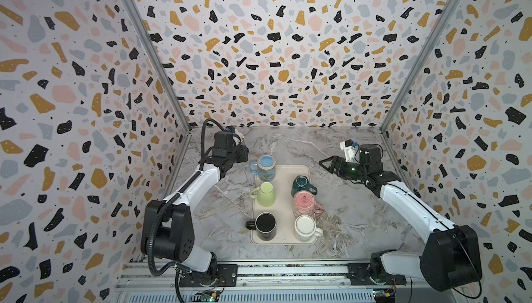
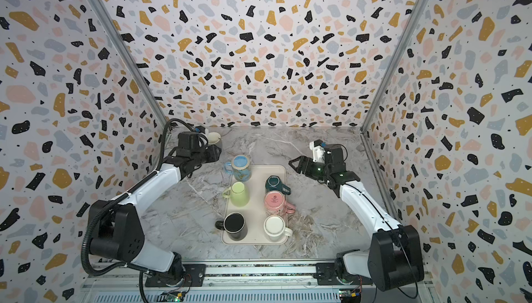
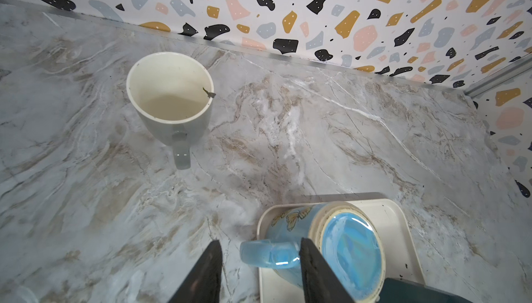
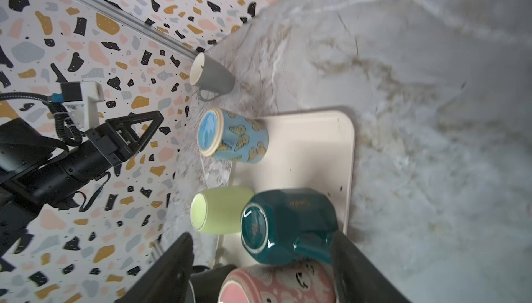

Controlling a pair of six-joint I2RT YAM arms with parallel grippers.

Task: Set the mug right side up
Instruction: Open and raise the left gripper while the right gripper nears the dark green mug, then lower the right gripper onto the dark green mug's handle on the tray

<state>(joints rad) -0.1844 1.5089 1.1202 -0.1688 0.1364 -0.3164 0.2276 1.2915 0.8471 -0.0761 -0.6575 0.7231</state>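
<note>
Two grippers are hovering empty: L gripper [image 3: 260, 242] part-open beside the handle [image 3: 267, 255] of blue mug [image 1: 266, 167], R gripper [image 1: 325, 164] wide open at right. Blue mug is sitting base-up at upper-left corner of tray [image 1: 283, 179], centre frame. Approach step, I'd judge; next is needing jaws closing on handle w/o tipping it.

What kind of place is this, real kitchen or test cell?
Most likely a staged robot test cell, not a kitchen: terrazzo-print wall panels box it in, a left arm and right arm sit on a front rail, and a cream tray holds mugs.
</note>
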